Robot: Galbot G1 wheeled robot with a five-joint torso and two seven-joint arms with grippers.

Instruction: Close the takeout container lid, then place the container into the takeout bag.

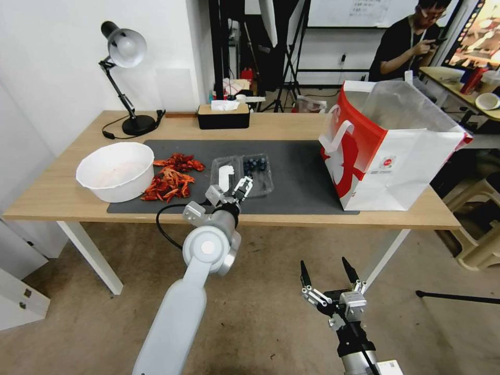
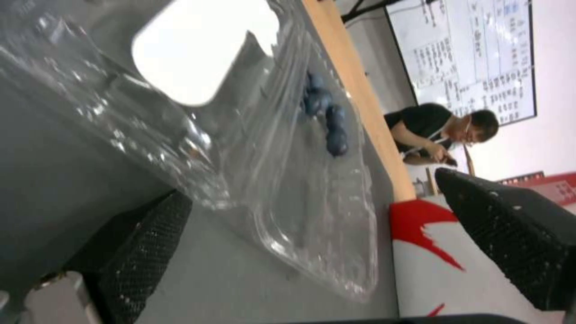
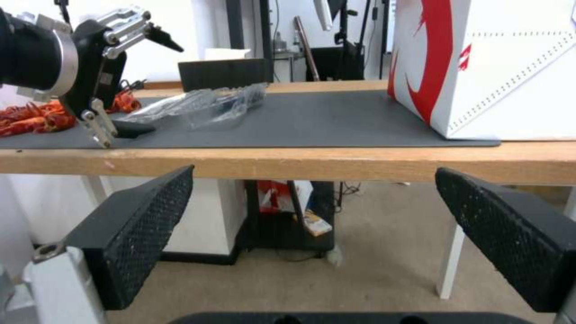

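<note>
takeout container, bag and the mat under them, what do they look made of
The takeout container: thin clear plastic, glossy, since the blueberries show through and it glints. Its lid is the same plastic with a white label, likely paper. The takeout bag: stiff paper by its creased folds, lined with clear film. The mat: dark grey, matte, perhaps rubber or felt.

Even, bright indoor light falls on the table (image 1: pixel 291 122), casting only faint shadows beside the takeout bag (image 1: pixel 388 151). In the head view, straight lines bow outward away from the table toward the frame edges. In the left wrist view the takeout container (image 2: pixel 282 180) is soft and smeared, with glare blowing out its white label.
</note>
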